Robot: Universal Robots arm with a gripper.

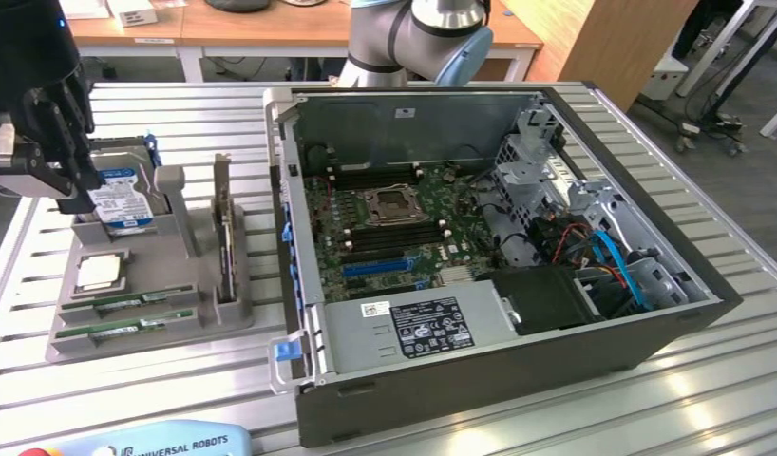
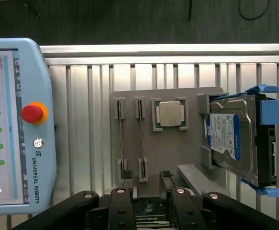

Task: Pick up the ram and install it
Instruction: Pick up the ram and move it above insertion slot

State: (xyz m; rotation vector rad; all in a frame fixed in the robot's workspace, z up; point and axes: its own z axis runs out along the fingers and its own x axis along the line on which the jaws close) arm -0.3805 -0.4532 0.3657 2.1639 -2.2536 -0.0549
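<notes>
Teach pendant [image 1: 148,442] (qty 1): on bench [image 1: 554,408], just in front of grey holder [image 1: 173,218]. Ram sticks [image 1: 125,299] (qty 2): seated on edge in holder's front slots, side by side, not gripped. CPU [image 1: 100,273] (qty 1): holder centre pocket. HDD [image 1: 120,204] (qty 1): upright at holder rear. Gripper [image 2: 146,179]: above holder w/ fingers [image 2: 121,206] apart, empty. Open PC case [image 1: 490,380] (qty 1): beside holder.

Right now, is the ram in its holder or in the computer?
In its holder. Both ram sticks stand on edge in slots of the grey holder, outside the computer.
</notes>
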